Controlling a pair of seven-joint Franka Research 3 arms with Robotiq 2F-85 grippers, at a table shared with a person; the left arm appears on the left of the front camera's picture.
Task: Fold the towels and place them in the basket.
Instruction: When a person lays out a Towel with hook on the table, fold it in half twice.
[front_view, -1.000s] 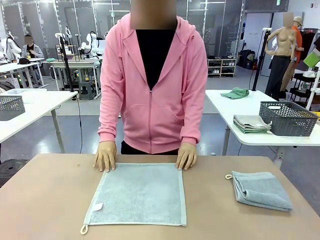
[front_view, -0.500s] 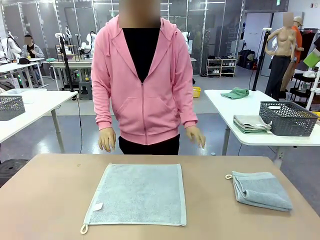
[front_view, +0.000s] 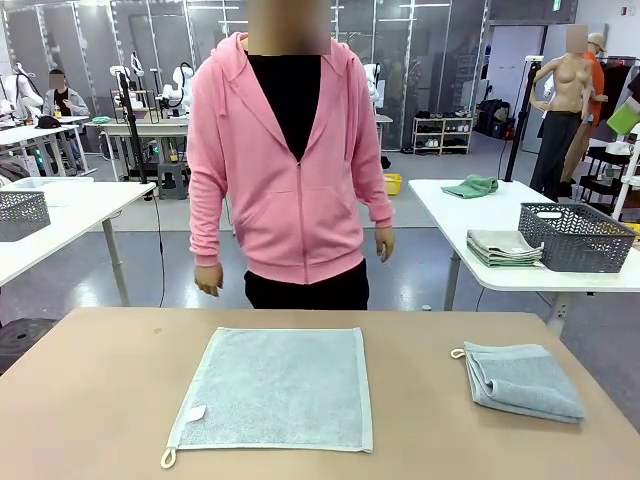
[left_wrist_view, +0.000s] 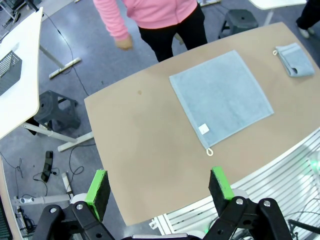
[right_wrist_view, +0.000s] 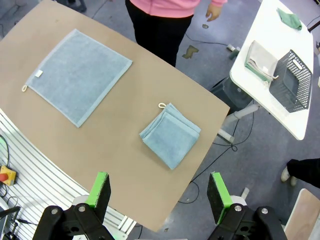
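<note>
One pale grey-blue towel (front_view: 275, 385) lies spread flat in the middle of the brown table (front_view: 90, 380), with its white loop at the near left corner. A second towel (front_view: 522, 380) lies folded at the right. From high above the table, my left gripper (left_wrist_view: 159, 175) looks down on the flat towel (left_wrist_view: 220, 97) and stands open with nothing between its fingers. My right gripper (right_wrist_view: 158, 177) is also high up and open, over the folded towel (right_wrist_view: 170, 134) and the flat towel (right_wrist_view: 77, 75). A dark grey mesh basket (front_view: 577, 237) stands on the white table to the right.
A person in a pink hoodie (front_view: 290, 160) stands at the far edge with both hands hanging off the table. The white side table (front_view: 460, 215) also holds a stack of folded cloths (front_view: 503, 248) and a green cloth (front_view: 472, 186). Another grey basket (front_view: 22, 213) sits on the left table.
The person has lifted both hands off the flat towel's far edge, straightened up and dropped the arms to the sides. Neither towel has moved.
</note>
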